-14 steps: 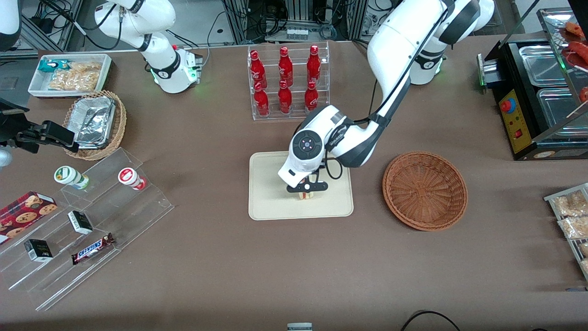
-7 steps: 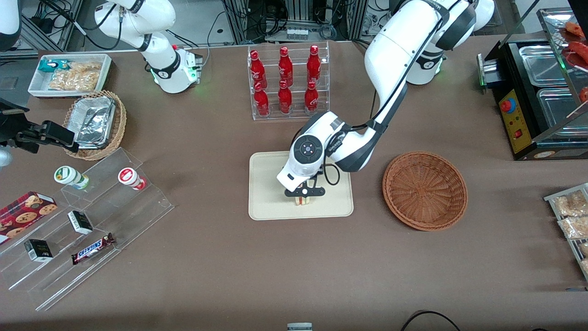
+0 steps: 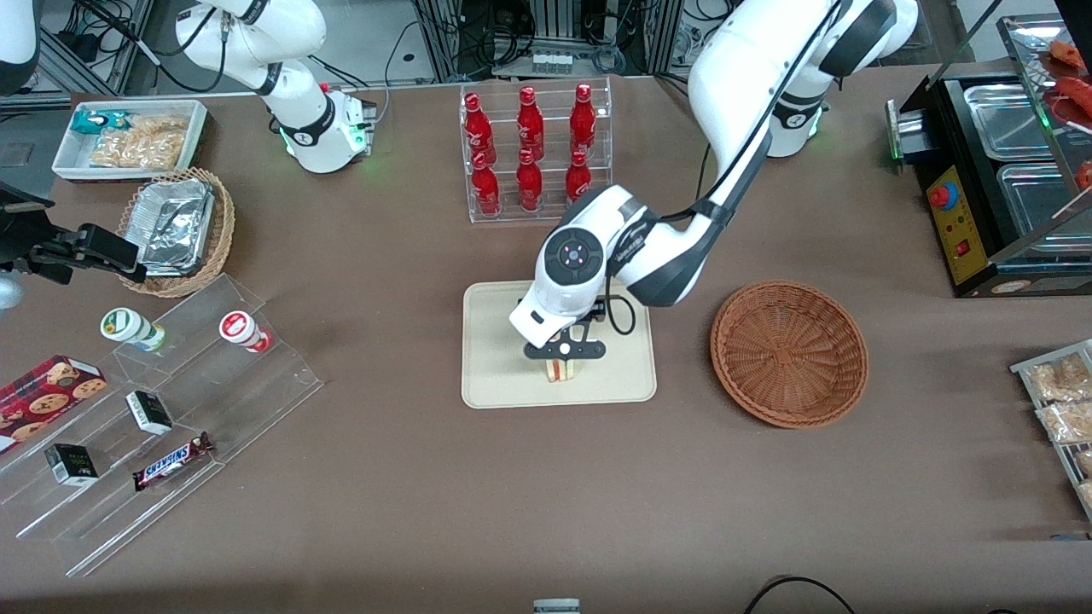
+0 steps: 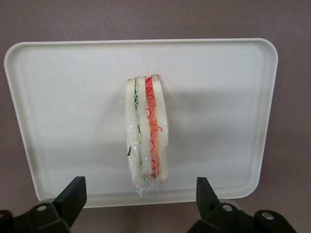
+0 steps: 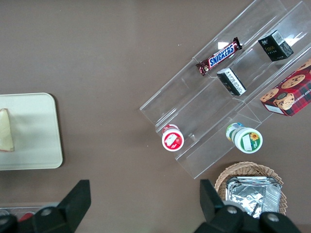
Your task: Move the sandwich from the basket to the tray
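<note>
Since half a second ago the left arm's wrist has lifted a little and its gripper [image 3: 564, 349] has risen off the sandwich [image 3: 562, 370], which stays put on the tray [image 3: 495, 341] while more of its striped cut edge shows below the black finger bar. The gripper now hangs just above the sandwich near the centre of the front view, fingers spread wide and holding nothing (the wrist view shows the two dark fingertips [image 4: 73, 196] well apart, one on each side of the wedge and clear of it). The sandwich [image 4: 146, 131] stands on edge on the cream tray [image 4: 58, 97], its white bread slices upright with green and red filling lines running along the cut face, wrapped in clear film that bunches at one end. It sits about in the middle of the tray. That reddish-brown wicker basket rests on the brown table [image 3: 512, 495] at the centre right of the front view, just beside the tray but not touching it, with nothing in it. A clear rack of red bottles [image 3: 530, 149] stands in the upper middle of the frame, farther from the camera than the tray. In the right wrist view a corner of the tray [image 5: 34, 141] and one end of the sandwich [image 5: 6, 130] appear at the left edge.
</note>
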### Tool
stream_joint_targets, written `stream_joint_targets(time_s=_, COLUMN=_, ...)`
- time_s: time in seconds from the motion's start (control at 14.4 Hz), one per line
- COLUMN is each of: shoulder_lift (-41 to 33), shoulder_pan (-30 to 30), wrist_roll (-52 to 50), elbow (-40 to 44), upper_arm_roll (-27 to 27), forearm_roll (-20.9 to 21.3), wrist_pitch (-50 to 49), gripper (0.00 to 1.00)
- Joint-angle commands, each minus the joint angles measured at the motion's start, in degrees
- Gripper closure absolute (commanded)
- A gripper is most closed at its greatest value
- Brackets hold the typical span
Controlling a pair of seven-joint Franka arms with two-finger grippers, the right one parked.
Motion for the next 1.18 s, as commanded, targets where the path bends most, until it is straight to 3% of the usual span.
stream_joint_targets(time_s=0.0, shoulder_lift=-5.0, shoulder_pan=0.2, wrist_roll=-0.9, elbow=-1.1, upper_arm_roll=1.2, forearm_roll=1.1, wrist_pitch=-7.2, gripper=0.00)
stream_joint_targets(time_s=0.49, shoulder_lift=-10.0, shoulder_pan=5.8, wrist_roll=-0.7, elbow=-3.0, upper_arm_roll=6.6, forearm_roll=1.4, wrist_pitch=-16.2, gripper=0.00)
stream_joint_targets(time_s=0.83, shoulder_lift=-21.3, shoulder_pan=13.2, wrist_roll=13.4, elbow=-14.5, upper_arm_roll=6.6, forearm_roll=1.4, wrist_pitch=-16.4, gripper=0.00)
stream_joint_targets(time_s=1.11, shoulder_lift=-28.1, shoulder_pan=19.3, wrist_roll=26.0, elbow=-17.9, upper_arm_roll=6.6, forearm_roll=1.4, wrist_pitch=-22.2, gripper=0.00)
